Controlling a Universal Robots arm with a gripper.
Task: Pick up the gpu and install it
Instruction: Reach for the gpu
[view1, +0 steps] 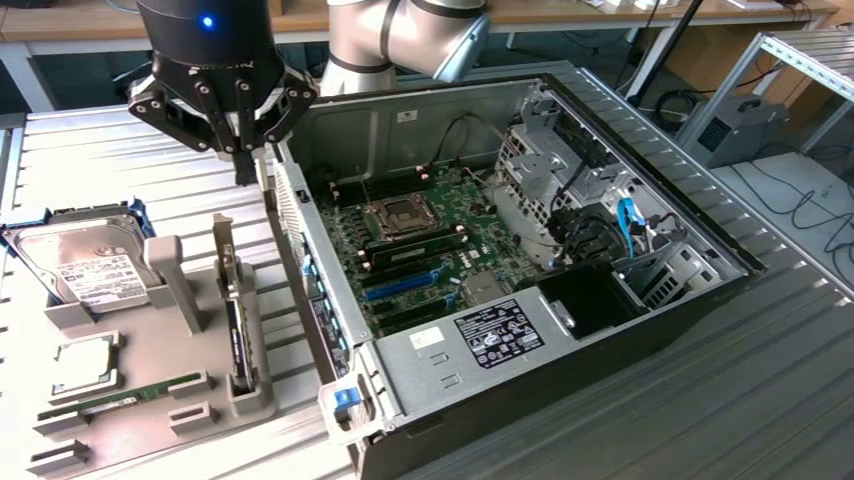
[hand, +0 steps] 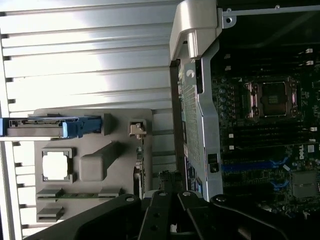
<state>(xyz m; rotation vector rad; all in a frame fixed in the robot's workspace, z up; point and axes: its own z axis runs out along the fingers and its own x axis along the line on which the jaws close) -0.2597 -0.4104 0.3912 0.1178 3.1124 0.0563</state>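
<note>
Exterior view: the gripper (view1: 244, 168) hung at 12 o'clock from the gpu (view1: 238, 335), jaws together, holding nothing. The gpu stood in its gray holder (view1: 140, 425), not picked up or put in yet.

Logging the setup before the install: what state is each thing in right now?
Case: on its side, open, board exposed.
Pincer: shut, empty, hanging beside the case.
Gpu: standing on edge in the holder, not picked up.
Hard drive: resting in the holder, label showing.
Memory stick: standing on edge in the holder.
</note>
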